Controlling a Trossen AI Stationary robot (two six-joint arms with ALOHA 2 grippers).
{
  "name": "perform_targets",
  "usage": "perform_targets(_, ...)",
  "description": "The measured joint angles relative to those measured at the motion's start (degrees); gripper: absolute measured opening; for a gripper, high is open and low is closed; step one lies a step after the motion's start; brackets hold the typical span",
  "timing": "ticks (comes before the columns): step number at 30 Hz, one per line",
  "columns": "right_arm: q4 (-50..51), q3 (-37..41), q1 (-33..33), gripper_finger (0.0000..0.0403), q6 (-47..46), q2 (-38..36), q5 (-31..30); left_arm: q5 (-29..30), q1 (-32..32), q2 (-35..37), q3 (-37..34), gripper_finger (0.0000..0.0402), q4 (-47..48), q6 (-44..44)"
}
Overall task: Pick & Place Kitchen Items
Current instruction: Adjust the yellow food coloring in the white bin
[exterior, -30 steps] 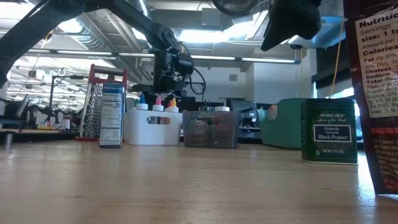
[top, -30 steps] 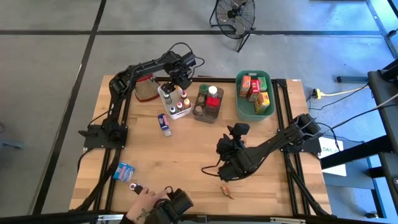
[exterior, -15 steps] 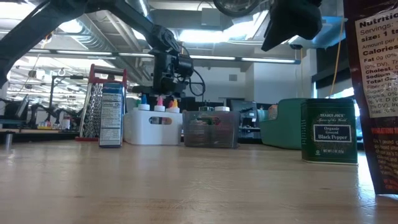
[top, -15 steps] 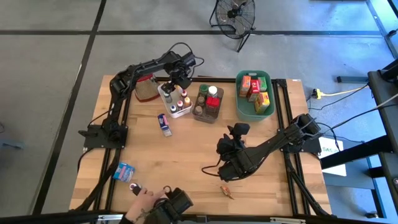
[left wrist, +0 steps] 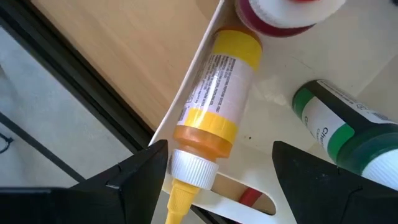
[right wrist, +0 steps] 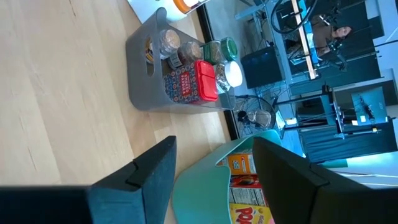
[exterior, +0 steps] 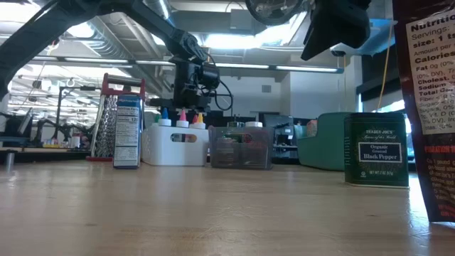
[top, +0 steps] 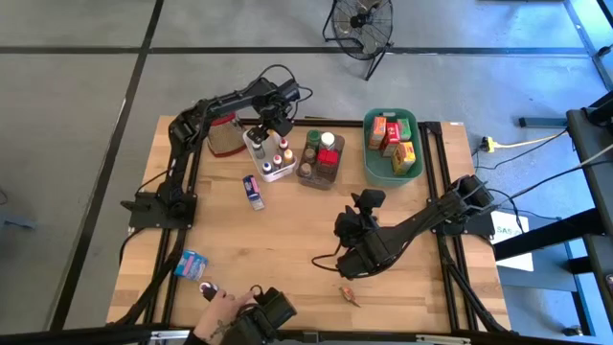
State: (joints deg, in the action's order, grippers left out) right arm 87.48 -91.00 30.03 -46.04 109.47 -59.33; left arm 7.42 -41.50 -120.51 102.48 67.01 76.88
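One yellow bottle (left wrist: 214, 102) (in white tub (left wrist: 298, 93)) between open left pincer (left wrist: 221, 171) fingers.

Three tubs line the table's far side, white (top: 267, 153), brown (top: 320, 159) and green (top: 392, 145), with two small boxes (top: 252, 192) (top: 192, 264) on the bare wood.

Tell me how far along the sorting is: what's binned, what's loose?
Mostly done: bottles stand in the white caddy, jars and tins in the grey bin, boxes in the green tub. In hand: the left claw hangs open over the caddy, astride the yellow-capped bottle. The right claw waits open, empty, mid-table. Left: the blue box, blue packet, pepper tin and small item.
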Motion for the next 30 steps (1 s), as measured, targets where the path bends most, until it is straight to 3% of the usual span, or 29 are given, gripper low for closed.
perform_targets(22, -0.2, 0.6, -0.5, 0.0213, 0.0, 0.0, -0.7, 5.1, 0.3, -3.1, 0.0, 0.0283, -2.9, -2.5)
perform_targets(30, -0.1, 0.7, -0.7, 0.0213, 0.0, 0.0, -0.7, 6.0, 0.0, -3.1, 0.0, 0.0221, -2.8, -3.3)
